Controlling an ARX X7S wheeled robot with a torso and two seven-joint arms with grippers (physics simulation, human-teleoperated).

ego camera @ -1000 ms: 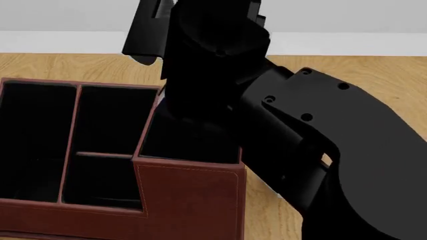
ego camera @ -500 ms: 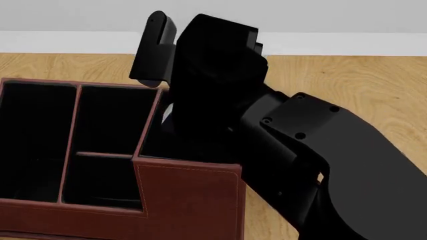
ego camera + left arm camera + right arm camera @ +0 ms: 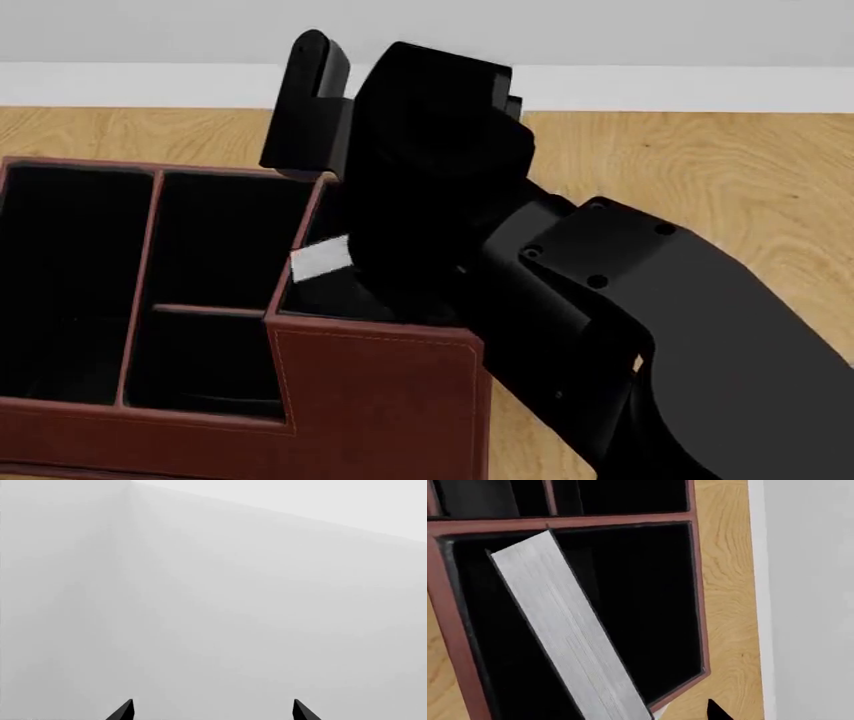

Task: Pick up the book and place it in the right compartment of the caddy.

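Thick black hardcover book (image 3: 570,635) leaning diagonally inside reddish-brown leather-look caddy's (image 3: 380,400) square right compartment (image 3: 640,605), risking snagging; right gripper's (image 3: 400,130) spread unreadable, left gripper's (image 3: 212,711) fingertips parted, empty, toward twelve o'clock.

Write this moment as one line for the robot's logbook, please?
stage: placing | book: leaning inside right compartment of caddy | right gripper: above caddy, grip unclear | left gripper: open, empty, facing wall

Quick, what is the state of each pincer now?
Left pincer: open, empty.
Right pincer: open, not gripping the thick black hardcover book.
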